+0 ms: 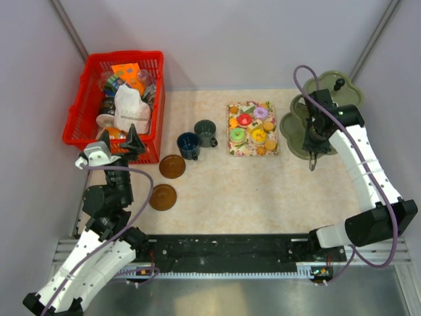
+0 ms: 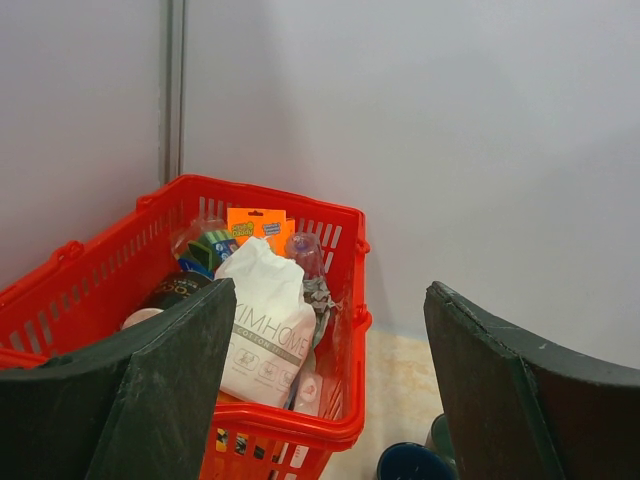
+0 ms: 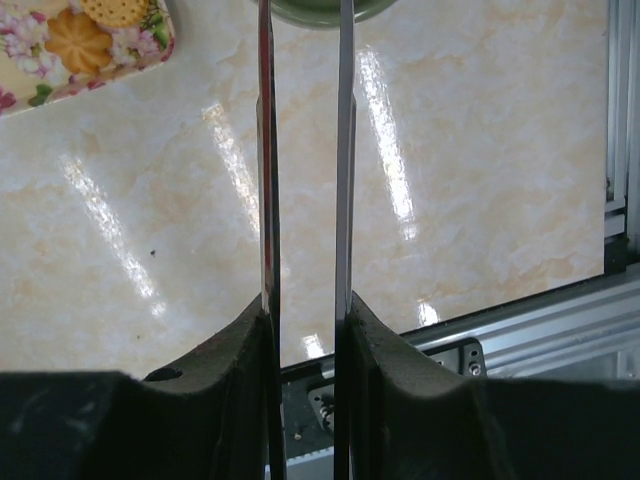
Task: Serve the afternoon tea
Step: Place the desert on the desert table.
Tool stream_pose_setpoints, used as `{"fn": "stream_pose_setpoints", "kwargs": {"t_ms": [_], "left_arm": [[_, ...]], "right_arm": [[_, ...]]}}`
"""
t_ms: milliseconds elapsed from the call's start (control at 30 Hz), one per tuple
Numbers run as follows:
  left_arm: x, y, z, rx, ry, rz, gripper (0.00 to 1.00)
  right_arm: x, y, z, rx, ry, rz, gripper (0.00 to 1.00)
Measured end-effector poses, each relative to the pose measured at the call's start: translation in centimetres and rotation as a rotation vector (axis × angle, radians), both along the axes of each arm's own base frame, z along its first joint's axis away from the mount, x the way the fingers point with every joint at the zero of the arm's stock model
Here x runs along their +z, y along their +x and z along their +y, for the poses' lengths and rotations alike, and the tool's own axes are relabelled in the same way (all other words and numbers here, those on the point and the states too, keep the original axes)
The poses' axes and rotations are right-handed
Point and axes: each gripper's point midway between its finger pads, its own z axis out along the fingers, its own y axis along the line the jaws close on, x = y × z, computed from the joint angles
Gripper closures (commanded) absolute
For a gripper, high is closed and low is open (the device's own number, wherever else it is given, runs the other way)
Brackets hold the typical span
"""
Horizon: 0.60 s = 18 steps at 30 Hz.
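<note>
since the right gripper [image 3: 305, 320] pinches thin tongs [image 3: 266, 150] and the left gripper [image 2: 330, 340] hangs spread by the basket [image 2: 90, 260], pastries [image 1: 252, 128] near the table's far edge could slip from those narrow, springy tips.

The widest free stretch of counter [image 1: 263, 191] lies between the flowered tray [image 1: 231, 122] and the arm bases, and I could pass either hand through there. The left is crowded. The red basket [image 1: 75, 112] fills the far corner, my left hand [image 1: 133, 142] hangs spread wide at its near wall, and the navy mug [image 1: 189, 145], dark-green mug [image 1: 206, 132], far saucer [image 1: 172, 166] and near saucer [image 1: 162, 197] cluster just beside it. On the right, the three-tier stand [image 1: 289, 125] sits close to the tray, with my right hand [image 1: 314, 141], clamped on the tongs [image 1: 312, 161], in front of it.
</note>
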Motion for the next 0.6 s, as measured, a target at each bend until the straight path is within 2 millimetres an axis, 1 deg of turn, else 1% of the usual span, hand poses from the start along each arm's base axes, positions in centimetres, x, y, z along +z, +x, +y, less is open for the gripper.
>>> {"fn": "stream_pose_setpoints", "kwargs": {"t_ms": [233, 600], "left_arm": [[0.0, 0.0, 0.0, -0.001, 0.000, 0.000, 0.19], [-0.1, 0.2, -0.1, -0.001, 0.004, 0.006, 0.19]], "right_arm": [[-1.1, 0.6, -0.9, -0.010, 0.001, 0.002, 0.83], [-1.0, 2.6, -1.9, -0.044, 0.020, -0.059, 0.82]]}}
